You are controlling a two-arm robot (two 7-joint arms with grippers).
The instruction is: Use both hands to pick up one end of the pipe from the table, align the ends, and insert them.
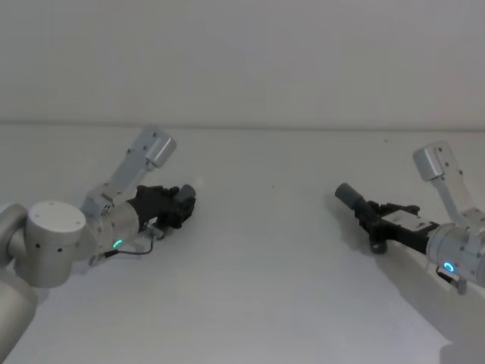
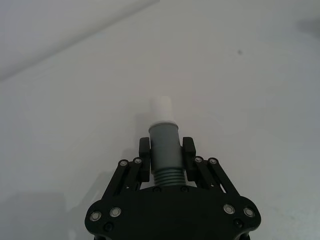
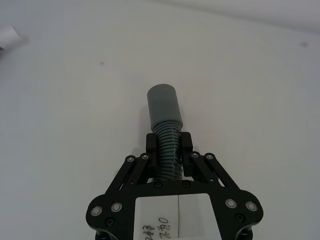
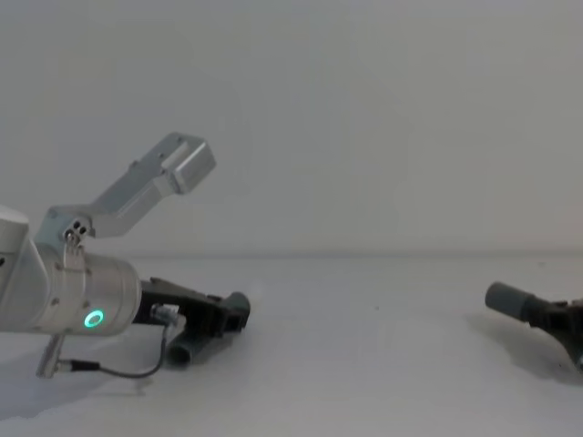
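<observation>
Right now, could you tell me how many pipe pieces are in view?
2. The white-tipped piece is held in the left pincer, at the table's left side; the cuffed piece is held in the right pincer, at the right side. None seems hidden.

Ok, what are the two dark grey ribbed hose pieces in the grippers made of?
Both look like matte flexible plastic or rubber, judging by the corrugated ribs. The left piece, in the left gripper, ends in a smooth white plug tip, probably rigid plastic; the right piece, in the right gripper, has a smooth grey cuff, likely plastic.
</observation>
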